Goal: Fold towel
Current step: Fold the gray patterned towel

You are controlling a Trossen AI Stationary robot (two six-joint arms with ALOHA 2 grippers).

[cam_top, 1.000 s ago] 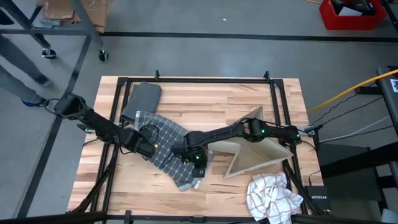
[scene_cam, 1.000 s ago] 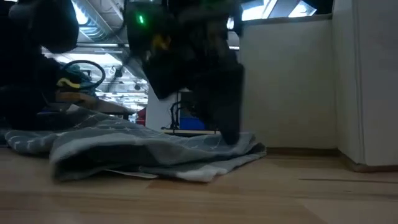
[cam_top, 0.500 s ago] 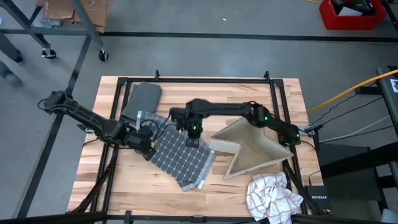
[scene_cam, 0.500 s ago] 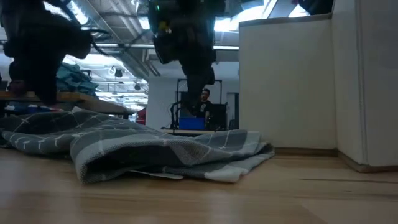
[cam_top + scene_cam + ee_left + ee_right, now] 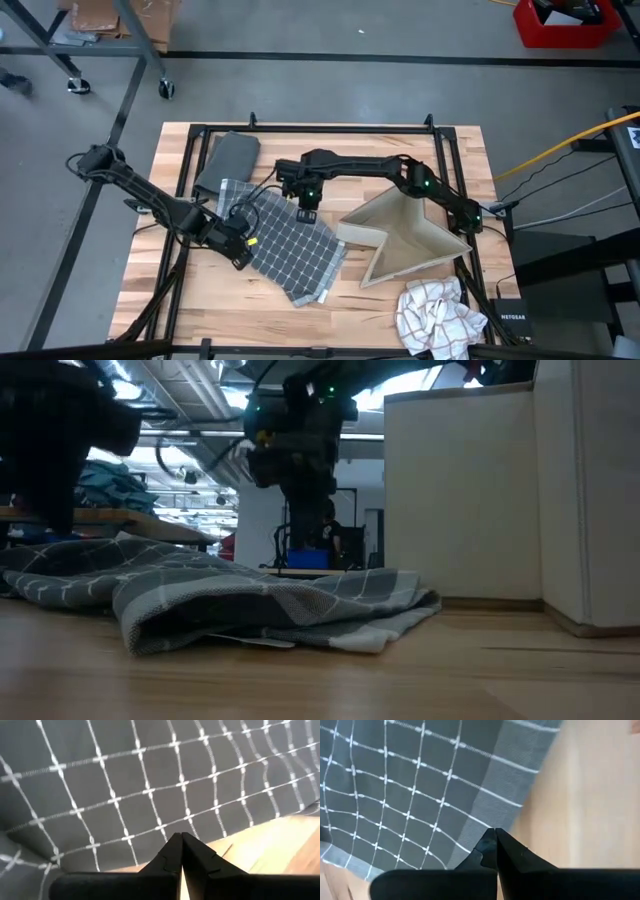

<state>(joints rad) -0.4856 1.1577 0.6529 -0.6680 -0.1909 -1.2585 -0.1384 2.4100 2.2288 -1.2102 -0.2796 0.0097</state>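
The grey towel with a white grid (image 5: 288, 248) lies on the wooden table, doubled over, with its layers showing at the near edge (image 5: 250, 622). My left gripper (image 5: 242, 246) hangs shut just above the towel's left edge (image 5: 181, 838), with nothing between its fingers. My right gripper (image 5: 305, 208) is shut too and hovers over the towel's far, banded edge (image 5: 492, 833). In the low view it stands clear above the cloth (image 5: 320, 530).
A folded dark grey cloth (image 5: 228, 160) lies at the far left. An open beige box (image 5: 405, 238) stands right of the towel. A crumpled white checked cloth (image 5: 432, 312) sits near the right front corner. Black frame rails (image 5: 320, 128) border the table.
My right gripper has risen off the towel's near part and gone toward the table's far edge, staying shut. My left gripper has risen a little at the towel's left edge. The towel now shows as a wider, flatter patch.
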